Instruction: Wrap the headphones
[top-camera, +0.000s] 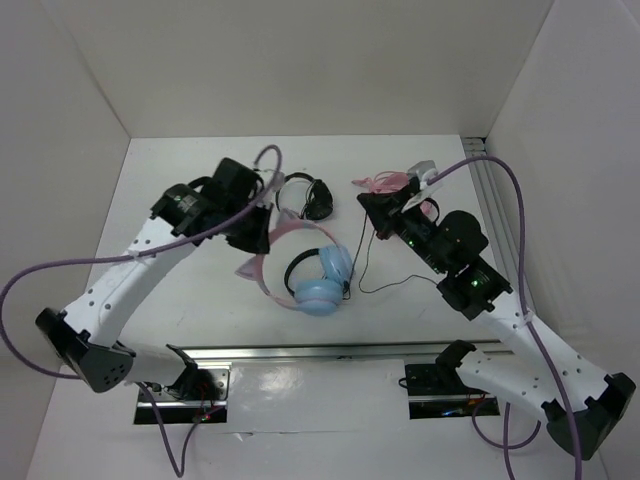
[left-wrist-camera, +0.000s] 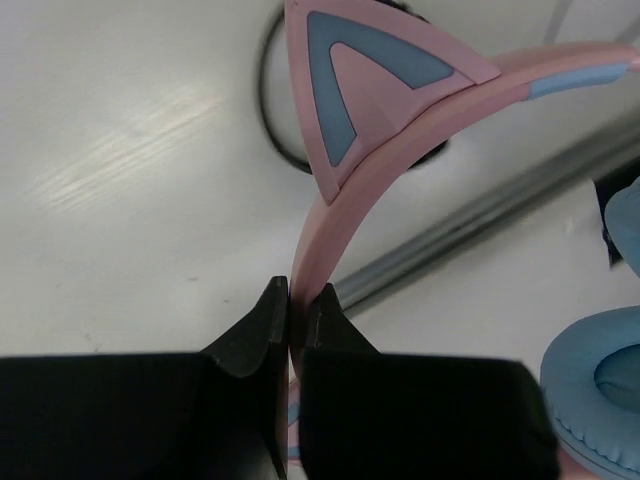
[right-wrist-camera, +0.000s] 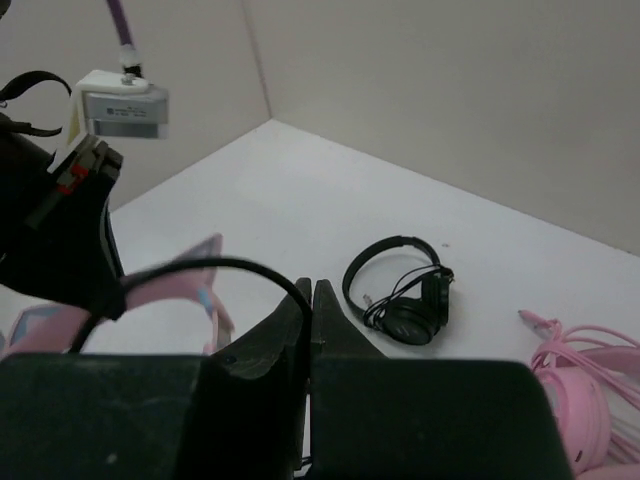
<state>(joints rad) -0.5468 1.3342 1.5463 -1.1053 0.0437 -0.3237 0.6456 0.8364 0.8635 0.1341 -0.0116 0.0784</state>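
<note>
While held up above white table (top-camera: 200, 300) just on near side of small black headphones (top-camera: 308, 197), gripped at two spots: over-ear headphones with pink cat-ear headband and light blue round cups (top-camera: 322, 290). Left and near-side of the black pair, left gripper (left-wrist-camera: 297, 296) clamped tight on that headband just below a cat ear. Right of the black pair, right gripper (right-wrist-camera: 309, 290) pinched shut on thin dark cable (right-wrist-camera: 215, 262), cable arcing through air. Further right of the black pair, all-pink cat-ear headphones (top-camera: 395, 183).

no readable text, label, brand or number shows on anything in view.
</note>
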